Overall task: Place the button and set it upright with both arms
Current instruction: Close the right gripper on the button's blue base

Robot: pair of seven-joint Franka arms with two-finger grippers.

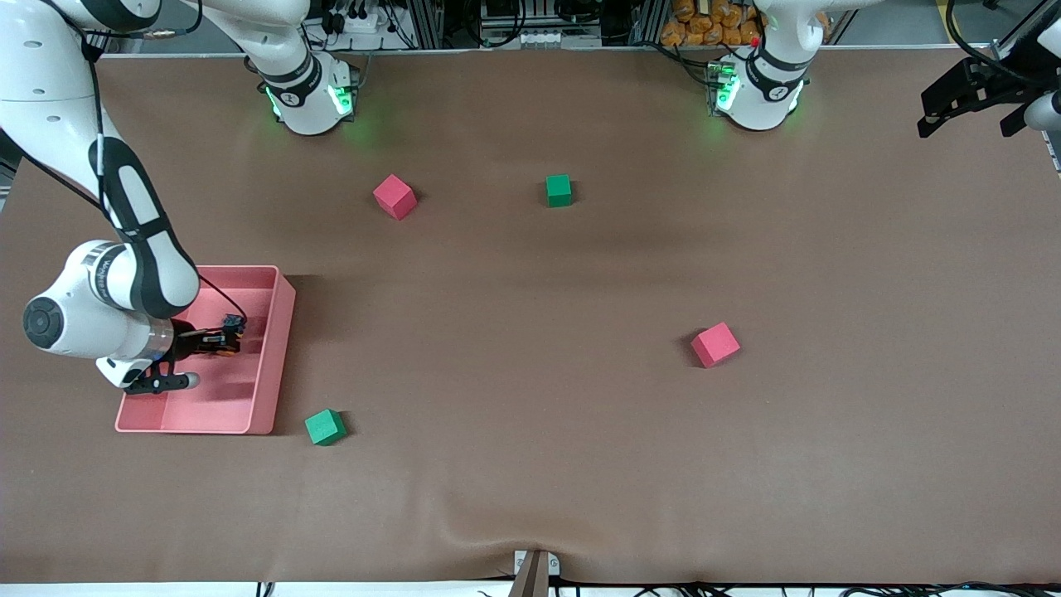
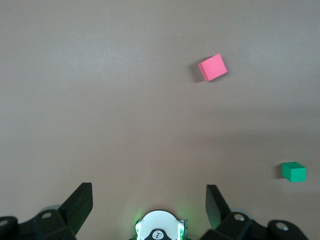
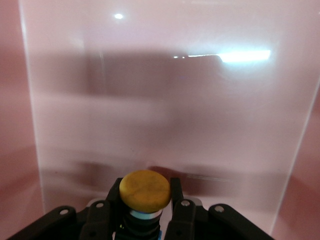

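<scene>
Button [image 3: 144, 189] sits clenched in the right tool [image 1: 217, 338] inside the pink tray [image 1: 278, 348] at the right arm's end of the bench, so lifting, placing and uprighting remain, while the left tool [image 2: 149, 205] waits released above the bench's edge.

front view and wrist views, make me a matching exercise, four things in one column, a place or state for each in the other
Things:
1. button
2. left gripper
3. pink tray
4. right gripper

Places or states:
A. open, up over the table edge at the left arm's end
B. on the table at the right arm's end
C. shut, down inside the tray
D. clamped between two fingers

Pairs: 1-D, 2-A, 3-B, 4-C
</scene>
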